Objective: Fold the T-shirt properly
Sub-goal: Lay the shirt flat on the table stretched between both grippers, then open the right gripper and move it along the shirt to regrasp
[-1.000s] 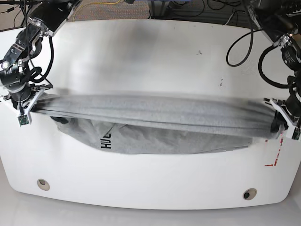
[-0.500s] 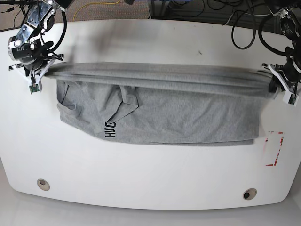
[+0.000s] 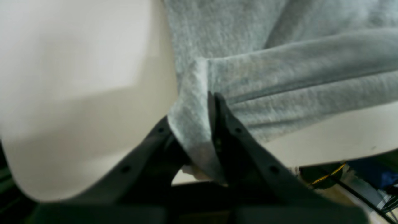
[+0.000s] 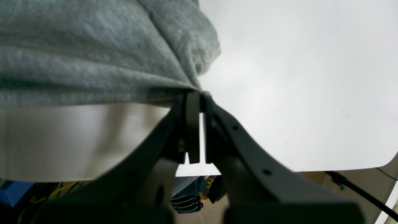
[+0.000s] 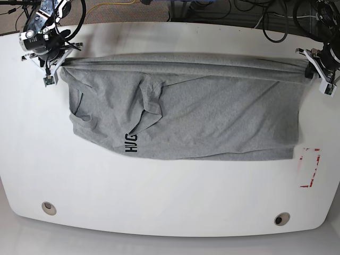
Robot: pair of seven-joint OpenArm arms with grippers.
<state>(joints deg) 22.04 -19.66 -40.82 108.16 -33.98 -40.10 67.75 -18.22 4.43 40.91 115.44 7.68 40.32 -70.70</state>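
Observation:
The heather-grey T-shirt (image 5: pixel 186 114) lies spread across the white table, with dark block letters (image 5: pixel 130 143) near its lower left. Its far edge is stretched taut between my two grippers. My left gripper (image 5: pixel 311 71) is at the right of the base view, shut on the shirt's corner. The left wrist view shows the fabric (image 3: pixel 279 71) pinched in that gripper (image 3: pixel 212 96). My right gripper (image 5: pixel 53 66) at the far left is shut on the other corner. In the right wrist view the cloth (image 4: pixel 93 53) bunches at this gripper (image 4: pixel 199 93).
The white table (image 5: pixel 170 196) has two round holes near its front edge (image 5: pixel 49 207) (image 5: pixel 281 218). A red-marked rectangle (image 5: pixel 309 167) sits on the table right of the shirt. Cables (image 5: pixel 212 10) run behind the table's far edge.
Both grippers have carried the shirt's taut edge toward the far side of the table. The shirt has been drawn out flatter and covers more of the table.

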